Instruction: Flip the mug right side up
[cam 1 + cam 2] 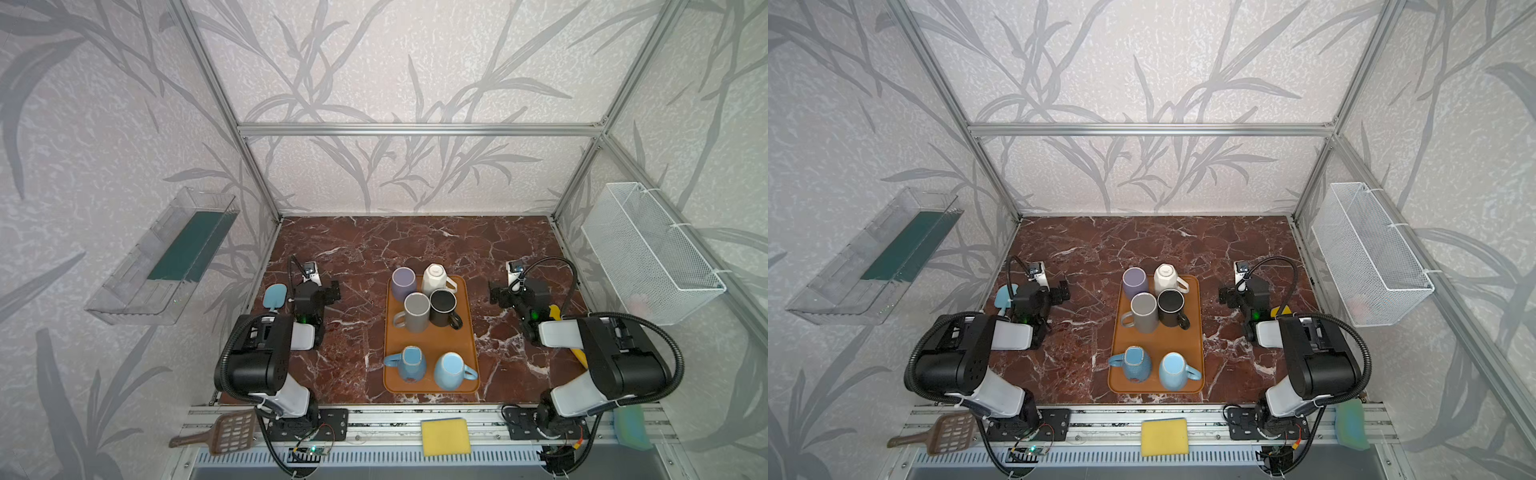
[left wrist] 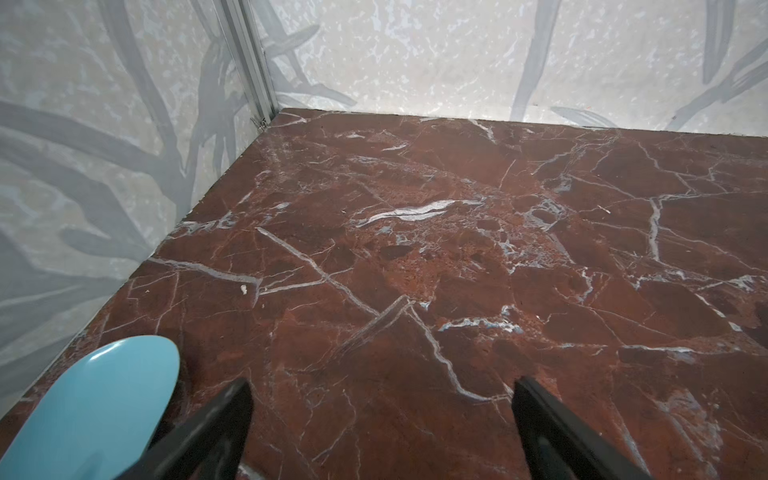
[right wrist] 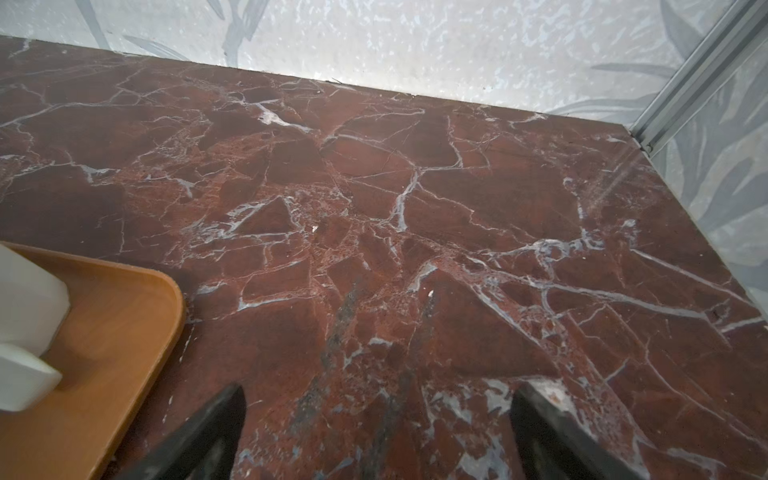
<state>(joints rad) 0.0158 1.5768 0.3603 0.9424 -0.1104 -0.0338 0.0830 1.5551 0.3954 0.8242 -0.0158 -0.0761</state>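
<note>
Six mugs stand on one orange tray (image 1: 436, 345): a lavender mug (image 1: 404, 283) and a white mug (image 1: 434, 279) at the far end, a grey mug (image 1: 416, 311) and a black mug (image 1: 443, 306) close in front of them, and a speckled blue mug (image 1: 411, 363) and a pale blue mug (image 1: 451, 370) at the near end. The white mug shows its ringed foot upward, so it is upside down; I cannot tell this for the others. There are two arms

The tray lies lengthwise mid-way across the marble table (image 1: 353, 249), its near end close to the front edge. Bare marble runs along both long sides, and the widest open stretch reaches to the back wall

The left gripper (image 1: 332, 291) and right gripper (image 1: 496, 295) flank the tray's far end, each with jaws spread wide and holding nothing. The white mug sits in the tray corner nearest the right gripper, handle toward it, with bare marble between them. A blue spatula (image 1: 274, 297) lies just beside the left arm
</note>
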